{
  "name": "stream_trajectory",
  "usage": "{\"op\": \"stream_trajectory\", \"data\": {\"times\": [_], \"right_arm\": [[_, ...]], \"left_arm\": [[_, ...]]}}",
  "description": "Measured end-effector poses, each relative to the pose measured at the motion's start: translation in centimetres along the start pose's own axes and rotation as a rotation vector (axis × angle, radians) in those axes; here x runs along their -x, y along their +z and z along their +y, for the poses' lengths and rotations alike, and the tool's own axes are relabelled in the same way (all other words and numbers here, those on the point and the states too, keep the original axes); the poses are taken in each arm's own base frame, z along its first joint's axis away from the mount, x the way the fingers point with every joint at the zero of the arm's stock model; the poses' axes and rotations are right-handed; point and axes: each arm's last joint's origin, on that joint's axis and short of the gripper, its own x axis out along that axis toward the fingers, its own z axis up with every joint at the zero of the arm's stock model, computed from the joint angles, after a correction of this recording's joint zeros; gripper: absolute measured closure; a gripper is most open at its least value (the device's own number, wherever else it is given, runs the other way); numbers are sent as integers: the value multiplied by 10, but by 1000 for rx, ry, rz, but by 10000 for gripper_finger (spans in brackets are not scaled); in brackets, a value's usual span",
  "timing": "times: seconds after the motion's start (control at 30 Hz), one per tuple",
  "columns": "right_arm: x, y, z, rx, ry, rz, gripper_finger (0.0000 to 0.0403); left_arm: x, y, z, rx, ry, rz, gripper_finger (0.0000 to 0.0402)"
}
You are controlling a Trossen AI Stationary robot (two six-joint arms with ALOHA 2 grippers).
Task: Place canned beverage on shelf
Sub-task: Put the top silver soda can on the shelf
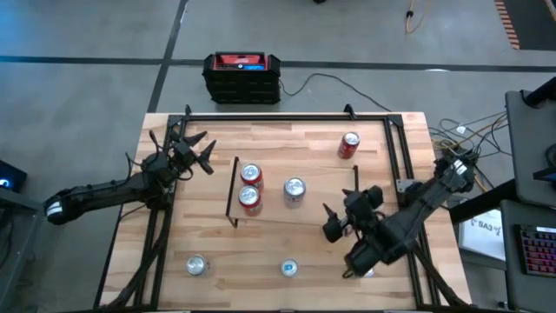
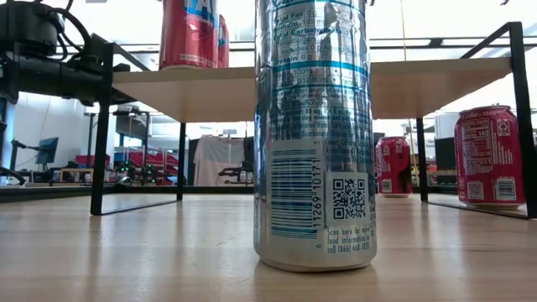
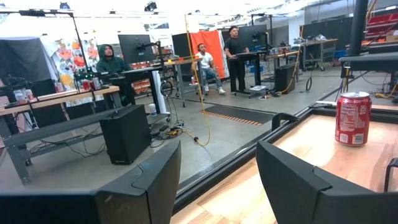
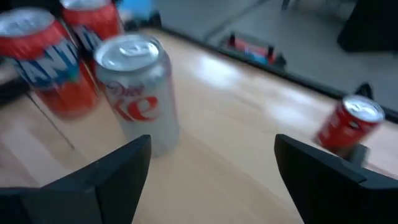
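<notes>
Three cans stand on the shelf at the tabletop's centre: two red cans at its 9 o'clock end and a silver can beside them. The right end effector, fingers apart and empty, hovers at the shelf's 4 o'clock. The left end effector, fingers apart, waits at 10 o'clock.

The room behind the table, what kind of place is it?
Probably a robotics lab or workshop: long workbenches with black computer monitors, people at the desks, orange cables on the grey concrete floor, and a black metal frame around the table.
</notes>
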Motion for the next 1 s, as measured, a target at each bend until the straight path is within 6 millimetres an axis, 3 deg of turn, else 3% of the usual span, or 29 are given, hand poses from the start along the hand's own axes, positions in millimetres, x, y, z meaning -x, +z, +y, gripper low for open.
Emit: {"op": "stream_trajectory", "data": {"times": [0.13, 0.37, 0.8, 1.0], "right_arm": [[-13, -24, 14, -38, -20, -96, 78], [-37, -49, 47, -72, -3, -315, 78], [-49, -61, 102, -56, 5, -366, 78], [-61, -60, 120, -138, 4, -397, 78]], "left_arm": [[0, 0, 0, 0, 0, 0, 207], [0, 0, 0, 0, 0, 0, 207], [0, 0, 0, 0, 0, 0, 207], [0, 0, 0, 0, 0, 0, 207]]}}
